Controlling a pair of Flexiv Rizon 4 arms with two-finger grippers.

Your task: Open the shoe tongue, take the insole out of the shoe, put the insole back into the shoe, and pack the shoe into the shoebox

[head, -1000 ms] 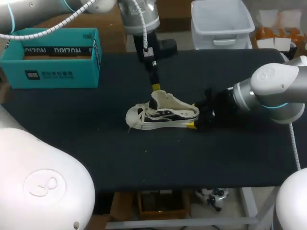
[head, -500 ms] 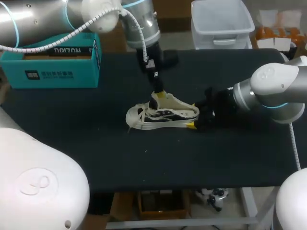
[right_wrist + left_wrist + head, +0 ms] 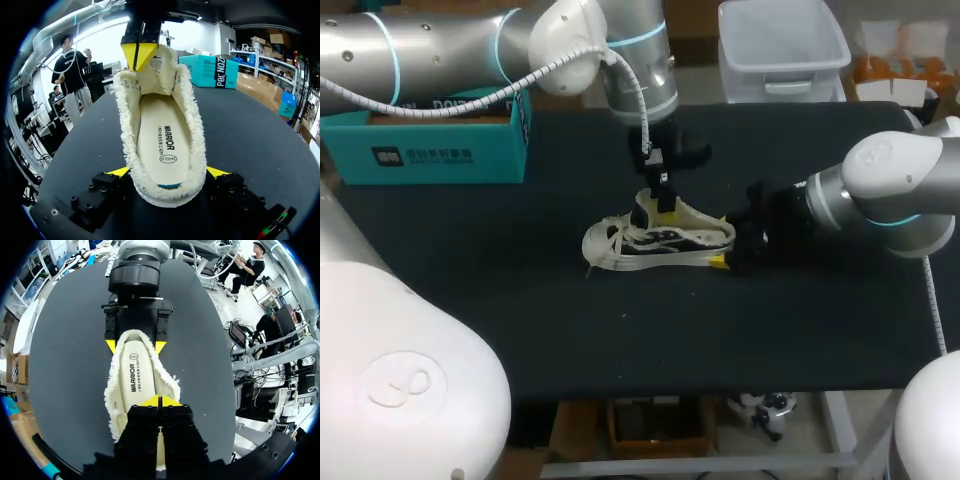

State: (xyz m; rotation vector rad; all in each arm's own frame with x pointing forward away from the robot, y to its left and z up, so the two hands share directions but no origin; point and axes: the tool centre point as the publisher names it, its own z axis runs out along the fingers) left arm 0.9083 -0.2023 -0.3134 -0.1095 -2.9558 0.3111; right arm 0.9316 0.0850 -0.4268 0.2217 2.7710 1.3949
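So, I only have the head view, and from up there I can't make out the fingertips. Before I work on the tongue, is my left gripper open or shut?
Observer: Shut. The left wrist view shows the left gripper with its yellow tips pressed together over the cream insole inside the white, fleece-lined shoe.
Operator: And is the right gripper really holding the shoe steady?
Observer: It looks so. In the right wrist view the right gripper has one yellow-tipped finger against each side of the heel.
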